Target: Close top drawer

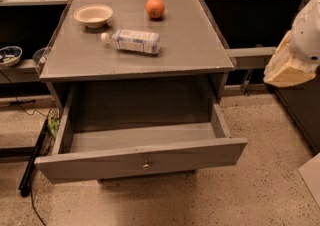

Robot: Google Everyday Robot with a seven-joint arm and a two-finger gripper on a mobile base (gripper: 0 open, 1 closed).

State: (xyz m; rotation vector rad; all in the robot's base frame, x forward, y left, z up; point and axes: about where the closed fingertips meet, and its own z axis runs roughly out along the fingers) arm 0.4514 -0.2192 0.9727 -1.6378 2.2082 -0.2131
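The top drawer [142, 157] is a wide grey wooden box, pulled far out of the grey cabinet [140, 65] toward me. It is empty inside. Its long flat front panel has one small metal knob [146, 164] at the centre. My gripper [284, 68] is the cream-coloured part under the white arm [309, 30] at the right edge. It hangs in the air to the right of the cabinet, level with the cabinet top and well apart from the drawer front.
On the cabinet top lie a white bowl [93, 15], an orange [155, 7] and a plastic bottle [132, 41] on its side. A small patterned bowl [9, 55] sits on a low shelf at left. Black cables [30, 170] run over the speckled floor at left.
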